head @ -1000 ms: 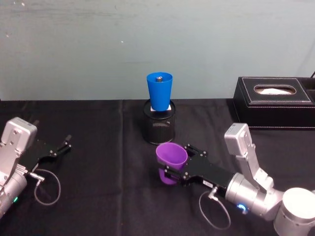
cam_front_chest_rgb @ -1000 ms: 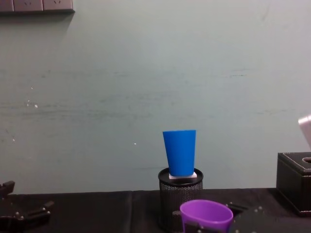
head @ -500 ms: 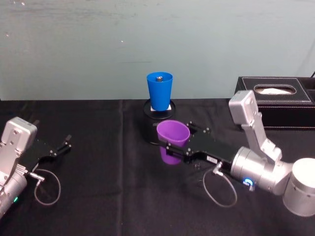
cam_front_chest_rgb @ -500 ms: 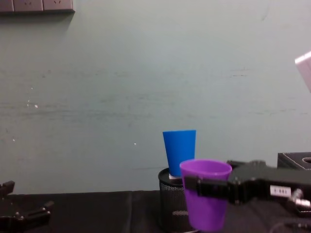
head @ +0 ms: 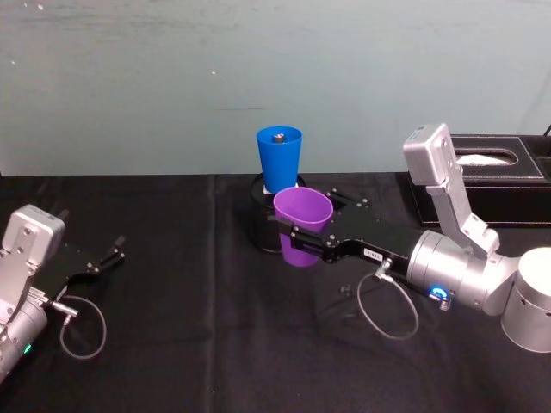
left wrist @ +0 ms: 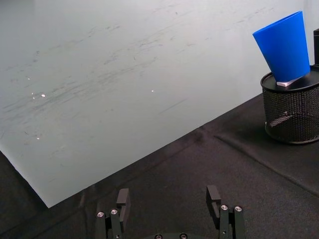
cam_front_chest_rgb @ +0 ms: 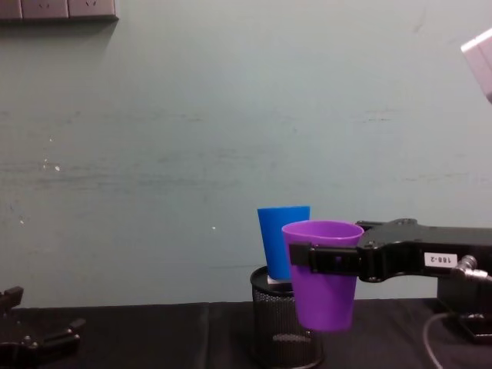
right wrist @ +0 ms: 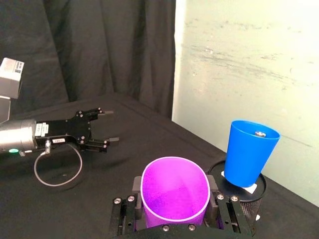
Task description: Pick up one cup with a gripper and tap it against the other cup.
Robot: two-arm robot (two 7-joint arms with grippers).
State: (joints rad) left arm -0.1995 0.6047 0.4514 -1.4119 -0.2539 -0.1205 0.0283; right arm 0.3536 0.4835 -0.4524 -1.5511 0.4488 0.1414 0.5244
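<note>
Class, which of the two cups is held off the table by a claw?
The purple cup, clamped in the right claw, in the air. The blue cup stands upright atop a black mesh holder; the left claw rests open, apart.

Lifted cup [head: 302, 225] before other cup [head: 279, 159], seemingly apart, other cup on mesh holder [left wrist: 291, 117], box [head: 516, 194] far right.

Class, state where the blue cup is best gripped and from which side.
Probably the upper wall of the blue cup, coming level from the robot's left: it stands upright on a white block atop the mesh holder, wider toward the rim, and the right gripper holds the purple cup close on its right.
</note>
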